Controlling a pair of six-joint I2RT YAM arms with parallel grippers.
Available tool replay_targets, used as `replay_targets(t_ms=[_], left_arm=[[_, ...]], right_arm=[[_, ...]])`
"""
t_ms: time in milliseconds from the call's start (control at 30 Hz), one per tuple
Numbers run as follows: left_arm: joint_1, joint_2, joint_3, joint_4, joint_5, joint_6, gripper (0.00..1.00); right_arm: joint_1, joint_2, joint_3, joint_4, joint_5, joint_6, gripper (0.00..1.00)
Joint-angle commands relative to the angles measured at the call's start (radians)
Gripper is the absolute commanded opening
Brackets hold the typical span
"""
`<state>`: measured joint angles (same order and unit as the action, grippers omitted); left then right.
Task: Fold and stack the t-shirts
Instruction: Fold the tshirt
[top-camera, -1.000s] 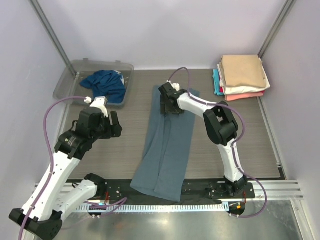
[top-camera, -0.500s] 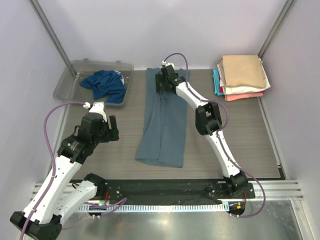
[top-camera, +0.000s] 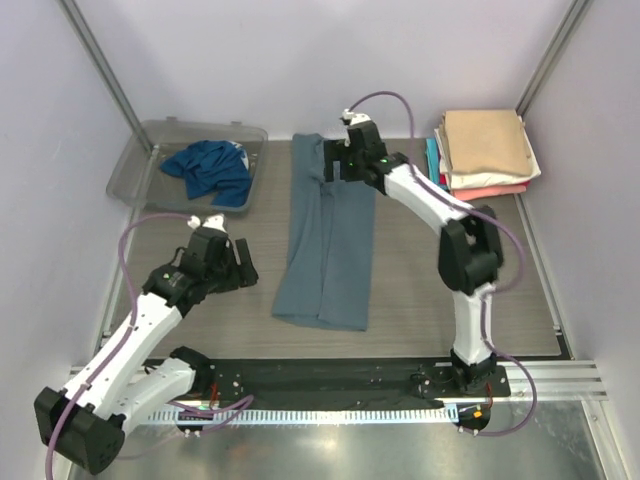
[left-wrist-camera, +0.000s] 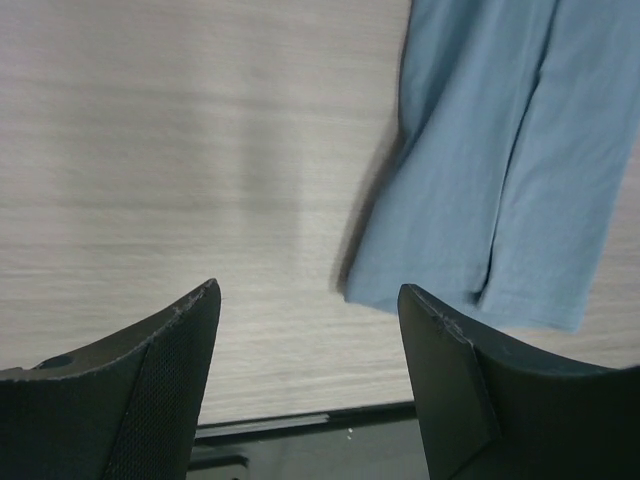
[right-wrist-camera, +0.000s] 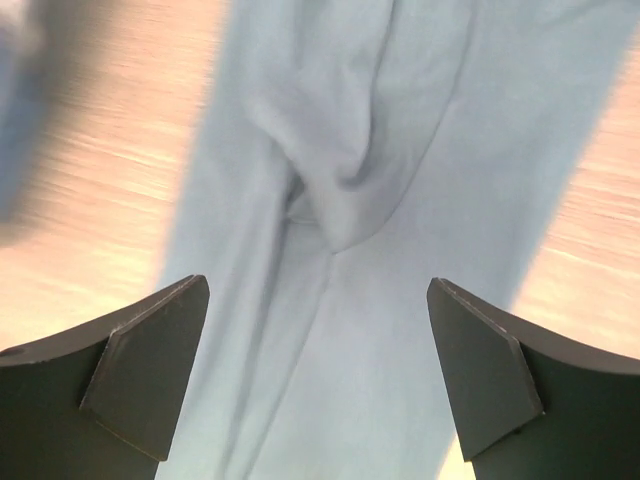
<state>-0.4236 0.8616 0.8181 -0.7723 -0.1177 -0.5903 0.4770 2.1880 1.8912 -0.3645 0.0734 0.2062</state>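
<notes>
Hovering over the slate-blue t-shirt (top-camera: 325, 260), the right gripper (right-wrist-camera: 318, 284) gapes wide.

White arms (top-camera: 140, 332), black fingers (left-wrist-camera: 120, 390), purple cables (top-camera: 384, 95)

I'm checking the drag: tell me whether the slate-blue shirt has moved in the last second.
Yes. The slate-blue shirt has slid toward the back wall: its near hem, earlier overlapping the black rail, now lies short of it.
</notes>
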Motion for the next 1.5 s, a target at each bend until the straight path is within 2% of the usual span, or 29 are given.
replay_targets(t_ms=[0, 67, 100, 133, 300, 400, 500, 567, 767, 967, 1100, 1133, 1300, 1367, 1467], left_arm=[[-0.049, 0.045, -0.072, 0.096, 0.078, -0.120, 0.73], [-0.084, 0.089, -0.109, 0.122, 0.070, -0.176, 0.73], [-0.093, 0.106, -0.153, 0.161, 0.072, -0.189, 0.72], [-0.101, 0.120, -0.174, 0.178, 0.070, -0.209, 0.71], [-0.129, 0.162, -0.298, 0.310, 0.108, -0.290, 0.70], [-0.139, 0.148, -0.352, 0.363, 0.112, -0.315, 0.70], [-0.145, 0.145, -0.387, 0.395, 0.109, -0.332, 0.69], [-0.147, 0.148, -0.411, 0.416, 0.101, -0.336, 0.68], [-0.149, 0.157, -0.451, 0.475, 0.087, -0.353, 0.67], [-0.149, 0.220, -0.456, 0.525, 0.093, -0.356, 0.64], [-0.149, 0.252, -0.462, 0.556, 0.101, -0.361, 0.62], [-0.149, 0.258, -0.465, 0.567, 0.102, -0.359, 0.62], [-0.156, 0.280, -0.468, 0.588, 0.112, -0.367, 0.52], [-0.167, 0.284, -0.465, 0.594, 0.112, -0.371, 0.48], [-0.196, 0.284, -0.468, 0.590, 0.147, -0.388, 0.48]], right_arm=[[0.006, -0.322, -0.257, 0.084, 0.028, 0.137, 0.98], [0.006, -0.485, -0.410, 0.056, 0.035, 0.237, 0.97], [0.008, -0.534, -0.557, 0.050, 0.029, 0.268, 0.97], [0.011, -0.633, -0.631, 0.045, -0.006, 0.318, 0.96], [0.075, -0.865, -1.054, 0.004, -0.060, 0.453, 0.92], [0.130, -0.971, -1.231, 0.002, -0.099, 0.538, 0.89], [0.273, -1.031, -1.345, 0.030, -0.093, 0.630, 0.86], [0.323, -1.056, -1.401, 0.062, -0.083, 0.692, 0.86], [0.394, -1.090, -1.471, 0.094, -0.040, 0.771, 0.78], [0.414, -1.042, -1.489, 0.140, -0.023, 0.792, 0.58], [0.420, -1.002, -1.506, 0.190, -0.038, 0.805, 0.40], [0.422, -0.996, -1.505, 0.191, -0.038, 0.802, 0.39], [0.422, -1.005, -1.509, 0.191, -0.030, 0.800, 0.17], [0.422, -1.014, -1.511, 0.182, -0.029, 0.800, 0.12], [0.422, -1.031, -1.505, 0.156, -0.024, 0.802, 0.04]])
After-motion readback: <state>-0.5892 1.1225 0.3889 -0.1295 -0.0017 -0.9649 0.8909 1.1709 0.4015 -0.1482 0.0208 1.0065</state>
